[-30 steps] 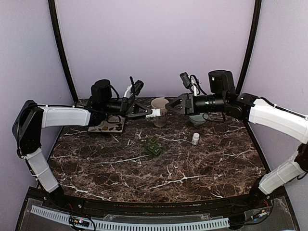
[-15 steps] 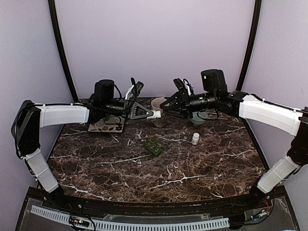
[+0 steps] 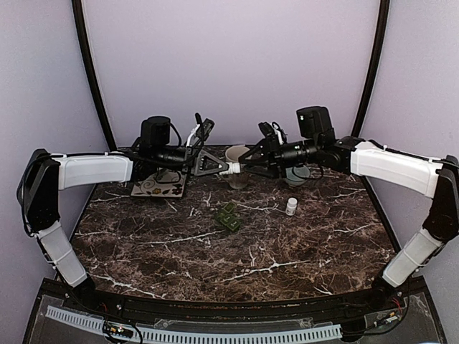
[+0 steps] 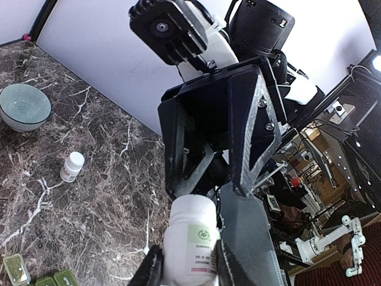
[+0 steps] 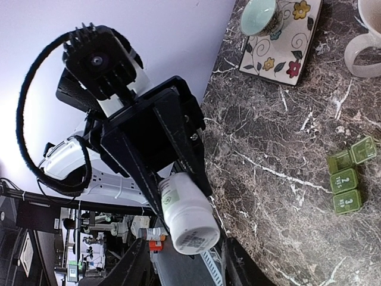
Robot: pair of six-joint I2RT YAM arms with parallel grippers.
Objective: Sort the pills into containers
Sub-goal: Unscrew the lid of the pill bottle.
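A white pill bottle [image 3: 231, 169] hangs level above the back of the table, over the mug. My left gripper [image 3: 219, 168] is shut on its body; the left wrist view shows the labelled bottle [image 4: 190, 238] pinched in the left gripper [image 4: 187, 269]. My right gripper [image 3: 244, 167] faces it from the right, open. In the right wrist view the bottle's cap end [image 5: 190, 229] sits between the spread fingers of the right gripper [image 5: 186, 262], with gaps on both sides. A green pill organizer [image 3: 229, 217] lies mid-table, one lid up [image 5: 363, 149].
A small white bottle [image 3: 291, 207] stands right of the organizer. A mug [image 3: 238, 155] sits under the held bottle, and a bowl [image 3: 296, 176] is at the back right. A floral tile [image 3: 159, 187] with a teal cup [image 5: 259, 15] lies back left.
My right gripper has moved left and come down slightly, so its open fingers now straddle the cap end of the bottle. The left gripper has kept the bottle nearly still.
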